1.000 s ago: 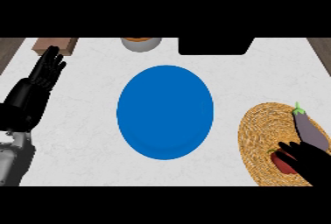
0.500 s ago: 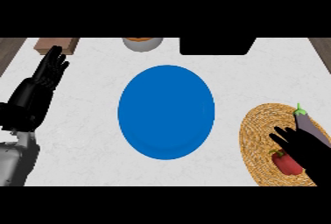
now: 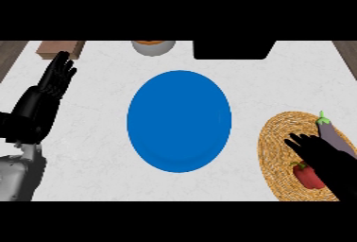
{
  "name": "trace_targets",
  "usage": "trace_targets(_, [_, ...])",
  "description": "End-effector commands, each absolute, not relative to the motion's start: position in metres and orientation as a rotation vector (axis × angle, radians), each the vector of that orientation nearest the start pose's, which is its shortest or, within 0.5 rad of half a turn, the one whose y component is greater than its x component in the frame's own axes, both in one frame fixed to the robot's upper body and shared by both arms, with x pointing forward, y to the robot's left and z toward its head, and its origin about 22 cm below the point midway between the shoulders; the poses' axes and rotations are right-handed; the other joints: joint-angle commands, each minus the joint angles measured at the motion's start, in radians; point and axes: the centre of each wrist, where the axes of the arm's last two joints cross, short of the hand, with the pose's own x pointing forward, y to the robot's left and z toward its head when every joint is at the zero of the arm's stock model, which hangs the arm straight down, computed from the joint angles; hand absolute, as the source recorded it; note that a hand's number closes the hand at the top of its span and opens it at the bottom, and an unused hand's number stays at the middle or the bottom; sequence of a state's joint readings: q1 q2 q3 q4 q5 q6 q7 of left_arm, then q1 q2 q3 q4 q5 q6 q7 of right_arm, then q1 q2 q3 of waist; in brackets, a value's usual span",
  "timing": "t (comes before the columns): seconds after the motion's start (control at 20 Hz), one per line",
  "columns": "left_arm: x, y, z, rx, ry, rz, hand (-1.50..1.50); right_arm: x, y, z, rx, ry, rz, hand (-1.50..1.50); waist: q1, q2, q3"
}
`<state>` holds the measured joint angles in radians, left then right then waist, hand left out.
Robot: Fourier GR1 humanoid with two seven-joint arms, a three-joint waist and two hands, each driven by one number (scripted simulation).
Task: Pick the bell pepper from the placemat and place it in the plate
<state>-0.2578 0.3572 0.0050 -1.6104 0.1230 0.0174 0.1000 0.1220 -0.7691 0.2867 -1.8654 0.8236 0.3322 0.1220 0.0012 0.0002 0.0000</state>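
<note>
1. You have a smooth, oval-looking blue plate (image 3: 179,120) at the centre of a pale, faintly marbled counter (image 3: 97,156); nothing lies on the plate.
2. The round woven straw placemat (image 3: 279,156) sits at the near right, its coiled weave plainly visible.
3. The glossy red bell pepper (image 3: 307,176) lies on the near part of the placemat, well apart from the plate. A purple eggplant (image 3: 333,137) with a green stem lies beside it on the mat's right side.
4. Your right hand (image 3: 322,158) is over the placemat with fingers spread and extended, covering part of the pepper; it has hold of nothing.
5. Your left hand (image 3: 55,80) rests at the far left, fingers straight and up, empty.
6. Far edge: a brown block (image 3: 61,47), a grey round bowl (image 3: 153,46) and a black rectangular object (image 3: 233,49).
7. Against the frame half a second earlier, the right hand has shifted slightly further onto the mat; the pepper has not moved.
</note>
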Motion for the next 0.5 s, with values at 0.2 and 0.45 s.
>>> trace_targets(0.2, [0.302,0.27,0.087,0.157,-1.751,-0.229,0.0,0.201,-0.305,0.046,-0.792,-0.971,1.599,-1.5,-0.005,0.0,0.0])
trace_targets(0.45, [0.305,0.296,0.115,0.16,-1.748,-0.242,0.0,0.2,-0.313,0.026,-0.865,-0.914,1.644,-1.5,-0.004,-0.001,0.0])
